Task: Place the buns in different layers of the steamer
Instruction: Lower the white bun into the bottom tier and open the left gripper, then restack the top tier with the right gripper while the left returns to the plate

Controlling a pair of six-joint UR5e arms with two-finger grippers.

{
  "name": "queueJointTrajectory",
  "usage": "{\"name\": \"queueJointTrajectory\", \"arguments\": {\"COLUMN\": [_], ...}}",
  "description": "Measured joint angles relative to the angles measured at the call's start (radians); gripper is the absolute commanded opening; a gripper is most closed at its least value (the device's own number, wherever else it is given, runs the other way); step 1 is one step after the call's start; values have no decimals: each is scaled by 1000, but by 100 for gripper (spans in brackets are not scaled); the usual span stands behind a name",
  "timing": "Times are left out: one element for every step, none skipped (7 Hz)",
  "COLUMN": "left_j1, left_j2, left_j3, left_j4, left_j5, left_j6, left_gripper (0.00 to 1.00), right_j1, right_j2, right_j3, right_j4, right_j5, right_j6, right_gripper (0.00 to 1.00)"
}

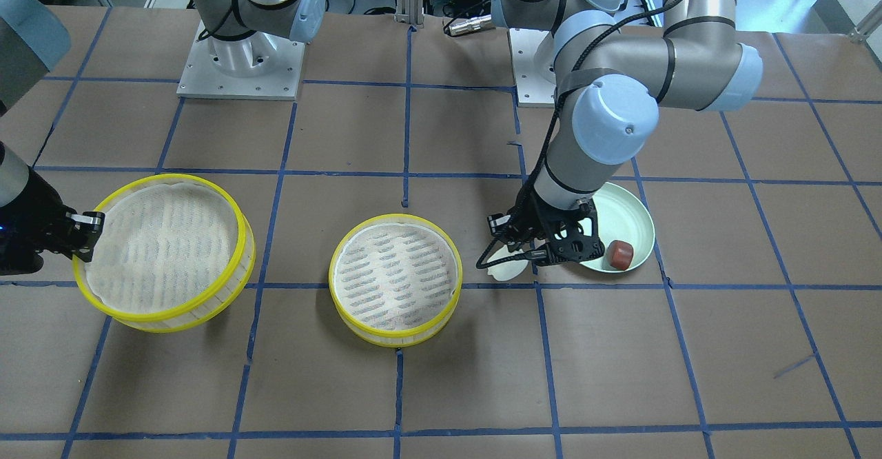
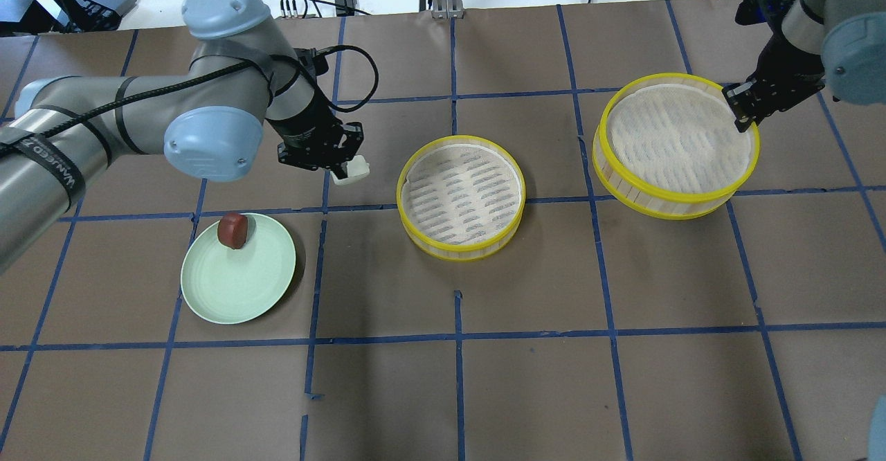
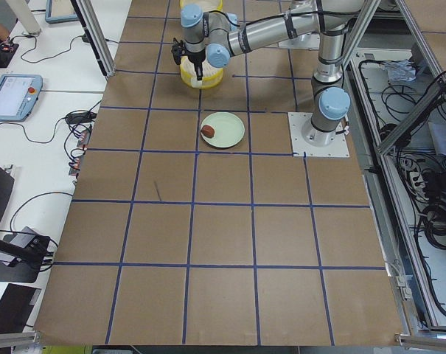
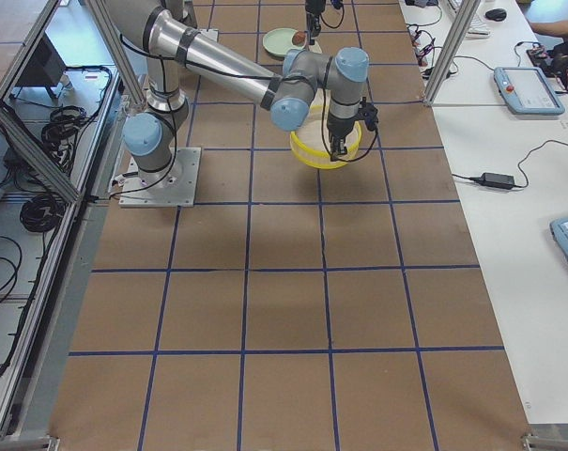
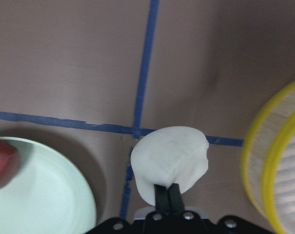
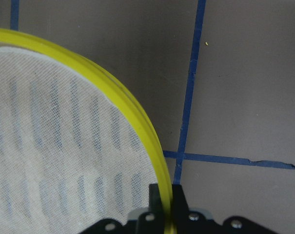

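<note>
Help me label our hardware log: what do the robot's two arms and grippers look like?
The left arm and right arm are silver-grey tubes with rounded pale-blue joint caps. A black cable runs along the left arm under black straps, one with white lettering. The left gripper and right gripper are black, each with two slim fingers.

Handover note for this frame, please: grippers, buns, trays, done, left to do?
Left gripper: shut on the white bun, in the air between green plate and centre tray.
Right gripper: shut on the second tray's rim; tray tilted, apart from the centre one.
Reddish-brown bun: on the plate.
Done: trays apart, white bun picked up.
Left: one bun into each tray; both are empty.
</note>
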Motion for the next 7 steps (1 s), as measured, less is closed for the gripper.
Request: {"name": "queueJointTrajectory", "arguments": {"left_j1": [-69,-127,-166,-188,-196,-195,-172], "left_j2": [-14,-33,-56,-79,-93,-94,-87], "left_j3": [2,3,3,4,4,6,8], "left_j4": [54,107,138,156,170,176,175], "left_j5": [-14,-31,-51,-62,-63,-58,-31], "left_j6": [-86,-166,-223,-254,-250,-199,-98], "left_gripper": [5,50,100,100,100,100,100], "right_j1": [0,-1,-1,-1,0,5,20], "right_j2": [0,0,0,0,0,-3,-10], "right_j3": [1,3,5,5,5,4,3], "right_j4": [1,2,3,3,6,12,18], "right_j5": [0,1,3,6,9,10,12], "right_j6": [1,2,3,4,6,20,68], "right_gripper": [5,5,5,5,5,6,6]}}
